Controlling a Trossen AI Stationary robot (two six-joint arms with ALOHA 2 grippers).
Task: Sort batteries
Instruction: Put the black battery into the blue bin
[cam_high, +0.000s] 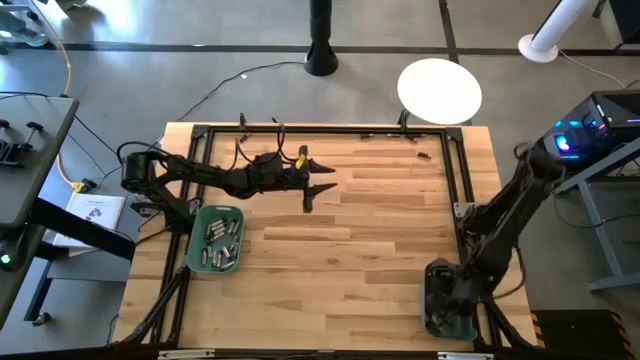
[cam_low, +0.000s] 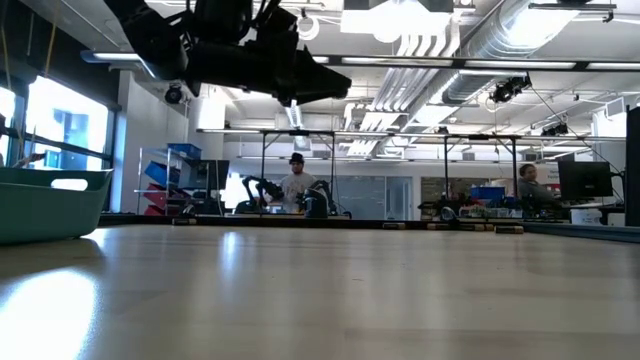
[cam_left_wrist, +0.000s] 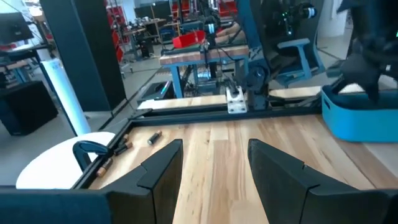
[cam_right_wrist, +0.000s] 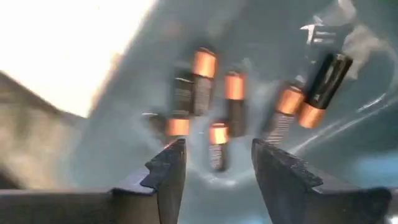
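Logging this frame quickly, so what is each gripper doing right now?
Left gripper: open, empty, above the wooden table.
Right gripper: open, holding nothing, over black-and-copper cylindrical batteries inside a teal plastic bin.

Black-and-copper batteries (cam_right_wrist: 214, 106) are lying on a grey-blue bin floor (cam_right_wrist: 124, 124). Silvery-grey batteries (cam_high: 221, 243) are filling a teal bin (cam_high: 197, 236). The table (cam_high: 380, 230) is showing pale striped wood. Both arms (cam_high: 205, 175) are showing black. A white disc (cam_high: 440, 90) is glowing.

Grey concrete floor (cam_high: 200, 40), exposed ceiling ducts (cam_low: 520, 30), bright window (cam_low: 60, 130), distant workbenches (cam_low: 480, 222)
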